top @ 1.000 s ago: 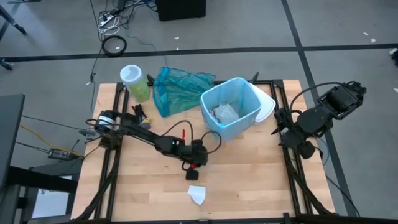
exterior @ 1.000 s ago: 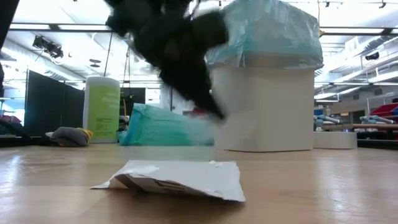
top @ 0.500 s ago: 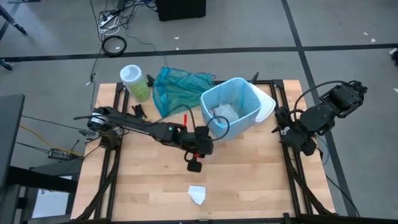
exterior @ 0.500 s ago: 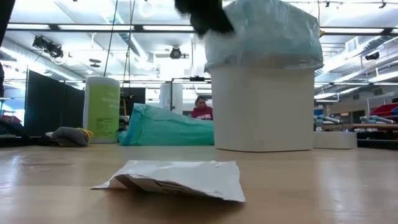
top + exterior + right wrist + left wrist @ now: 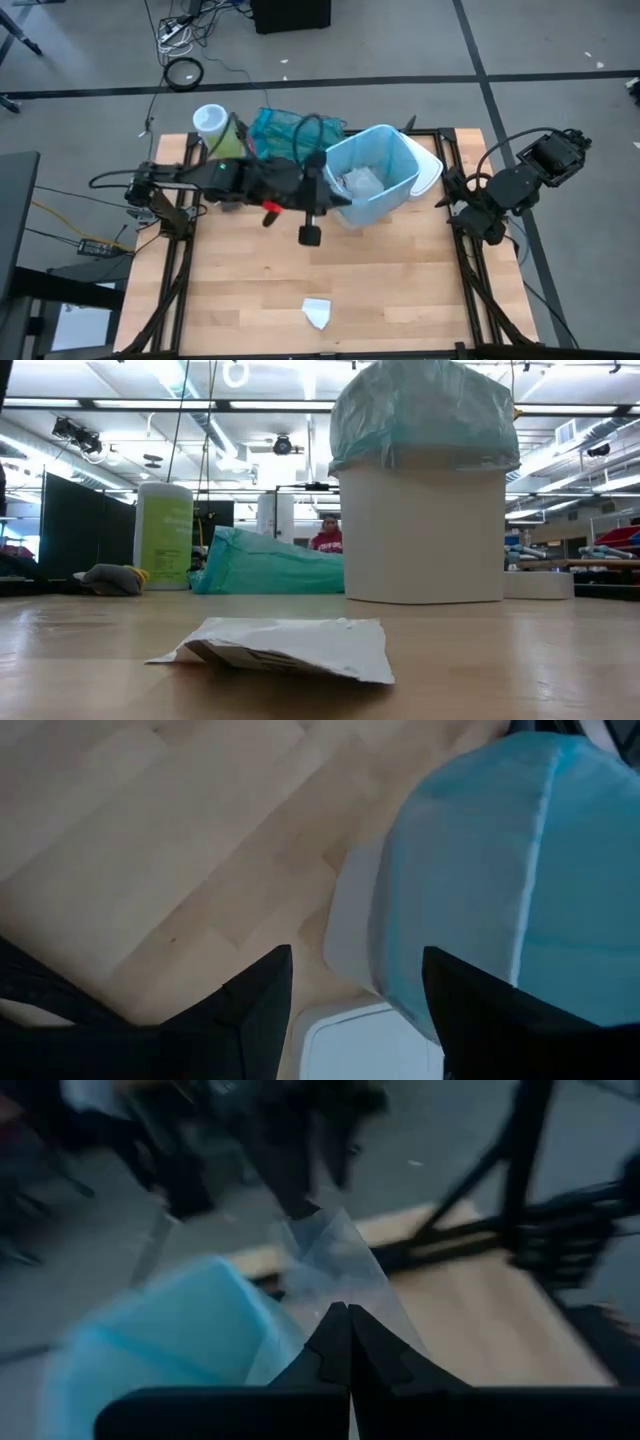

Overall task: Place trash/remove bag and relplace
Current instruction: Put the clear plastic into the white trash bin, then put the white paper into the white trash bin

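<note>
Wooden table (image 5: pixel 400 280) with white paper scrap (image 5: pixel 317 313), left wrist view alone showing left gripper (image 5: pixel 347 1315) pinching a clear plastic bit (image 5: pixel 335 1270) beside the blue-lined bin (image 5: pixel 372 172), right gripper (image 5: pixel 355 982) spread, empty, near the bin.

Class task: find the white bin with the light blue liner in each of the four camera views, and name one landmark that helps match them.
High view: the bin sits at the table's far middle.
Low view: the bin stands right of centre.
Left wrist view: only the blue liner shows.
Right wrist view: the bin fills one side.
Shared landmark: the liner.
</note>
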